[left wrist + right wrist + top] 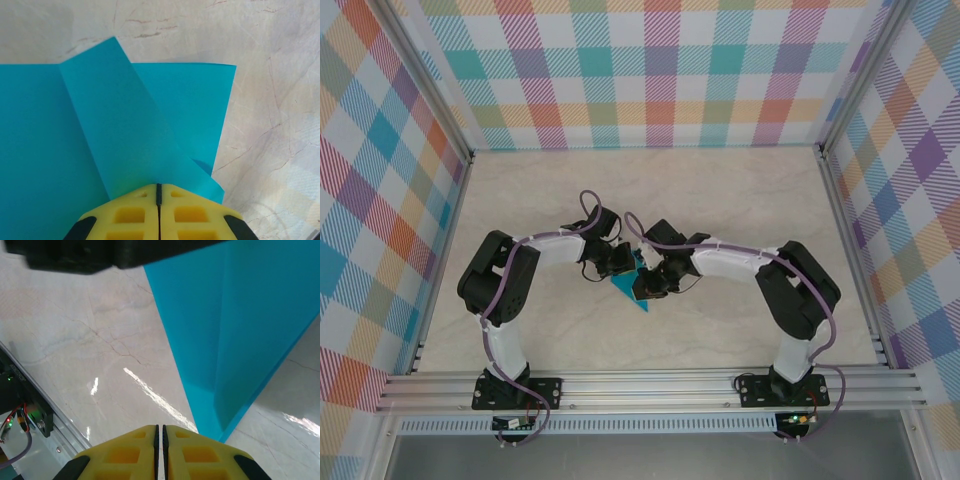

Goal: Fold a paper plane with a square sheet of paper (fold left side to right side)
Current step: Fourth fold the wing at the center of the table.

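Teal paper (632, 293) lies at the middle of the counter (740, 200) between the arms, one flap already folded slantwise across it though most plane folds seem left to do, the left jaws clenched at that flap's end, the right jaws slightly open and empty beside a corner.

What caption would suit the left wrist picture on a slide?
Closed left gripper at a folded flap of the teal paper on a marbled table.

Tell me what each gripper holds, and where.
Nothing looks held. The left gripper, shut, presses on the folded flap of the paper; the right gripper, slightly open, sits beside the paper's corner.
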Action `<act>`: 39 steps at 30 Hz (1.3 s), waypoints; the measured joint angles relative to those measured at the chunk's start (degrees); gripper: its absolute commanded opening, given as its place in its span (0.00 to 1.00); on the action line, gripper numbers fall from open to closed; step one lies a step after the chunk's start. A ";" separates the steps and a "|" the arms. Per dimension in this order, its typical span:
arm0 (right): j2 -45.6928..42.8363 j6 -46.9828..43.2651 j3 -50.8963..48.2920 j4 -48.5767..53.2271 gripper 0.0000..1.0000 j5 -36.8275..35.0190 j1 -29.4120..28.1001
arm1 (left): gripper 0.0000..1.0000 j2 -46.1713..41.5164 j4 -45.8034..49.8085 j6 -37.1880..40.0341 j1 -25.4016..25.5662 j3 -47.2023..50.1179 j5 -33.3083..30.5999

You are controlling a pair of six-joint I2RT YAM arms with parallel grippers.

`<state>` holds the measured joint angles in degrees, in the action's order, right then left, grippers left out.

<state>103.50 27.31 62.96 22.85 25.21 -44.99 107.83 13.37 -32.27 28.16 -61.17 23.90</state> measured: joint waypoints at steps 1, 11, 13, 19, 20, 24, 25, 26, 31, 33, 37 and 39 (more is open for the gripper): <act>0.55 0.37 -0.50 -0.63 0.13 0.37 0.00 | 0.06 0.00 0.00 0.02 0.00 0.00 0.00; 3.21 1.25 -2.54 -2.47 0.13 1.99 1.03 | 0.06 0.00 0.00 0.02 0.11 0.00 -0.02; 3.50 1.22 -2.54 -2.45 0.13 1.99 1.07 | 0.06 0.00 0.00 0.02 0.11 0.00 -0.04; 3.72 0.94 -2.54 -2.19 0.13 1.57 1.07 | 0.06 0.00 0.00 0.02 0.09 0.00 -0.07; 3.72 0.94 -2.54 -2.19 0.13 1.57 1.07 | 0.06 0.00 0.00 0.02 0.11 0.00 -0.07; 3.98 0.79 -2.54 -2.25 0.13 1.64 1.07 | 0.06 0.00 0.00 0.02 0.11 0.00 -0.22; 4.15 0.79 -2.56 -2.32 0.13 1.66 1.07 | 0.06 -0.02 0.00 0.02 0.11 0.00 -0.22; 4.28 0.79 -2.62 -2.45 0.13 1.66 1.07 | 0.06 -0.02 0.02 0.02 0.11 0.00 -0.22; 4.35 0.76 -3.72 -4.02 0.13 2.47 1.18 | 0.06 -0.04 0.02 0.02 0.20 0.00 -0.46; 4.17 0.79 -4.48 -5.03 0.13 2.91 1.38 | 0.06 -0.07 0.02 0.02 0.20 0.00 -0.48; 2.82 0.92 -7.06 -7.93 0.13 3.30 1.51 | 0.05 -0.07 0.04 0.02 0.20 0.00 -0.48; 1.75 0.98 -8.76 -9.31 0.13 3.32 1.53 | 0.05 -0.07 0.20 0.02 0.22 0.00 -0.42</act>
<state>105.25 28.29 54.19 13.54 28.53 -43.46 107.77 13.56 -32.25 28.38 -61.17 23.49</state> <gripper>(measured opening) 0.129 0.057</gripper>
